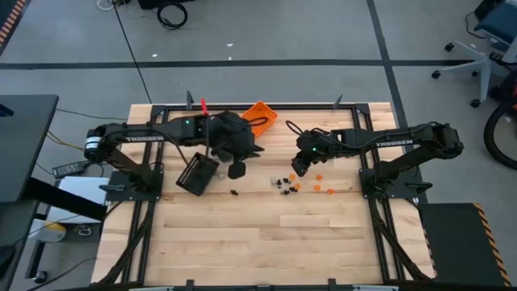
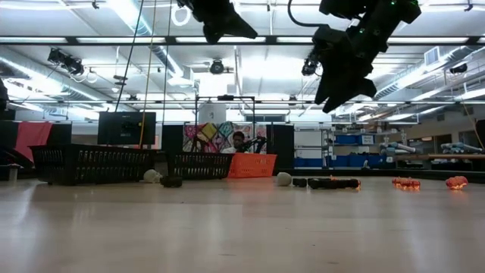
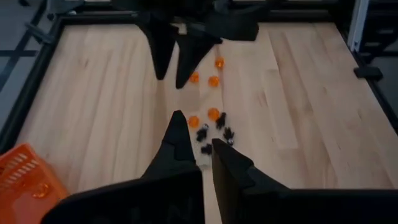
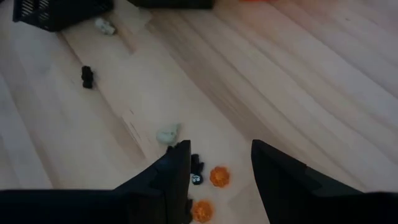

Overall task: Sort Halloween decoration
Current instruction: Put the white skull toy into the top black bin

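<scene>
The Halloween decoration is a scatter of tiny orange, black and whitish trinkets [image 1: 292, 185] lying on the wooden table right of centre. My right gripper [image 4: 217, 155] hangs open above them, fingers slanting down. An orange trinket [image 4: 219, 177] and a black one [image 4: 196, 167] lie below the gap, untouched. My left gripper [image 3: 198, 130] is shut, raised high over the table's middle [image 1: 254, 150], and points toward the right arm with nothing between its fingers. One orange trinket [image 3: 40, 190] lies in the orange tray [image 3: 22, 168].
The orange tray [image 1: 258, 115] stands at the far middle and a black tray [image 1: 198, 172] lies left of centre. The low view shows two black trays [image 2: 91, 163] side by side. A single black trinket [image 1: 234, 193] and whitish ones [image 4: 168, 134] lie apart. Bare wood stretches along the near side.
</scene>
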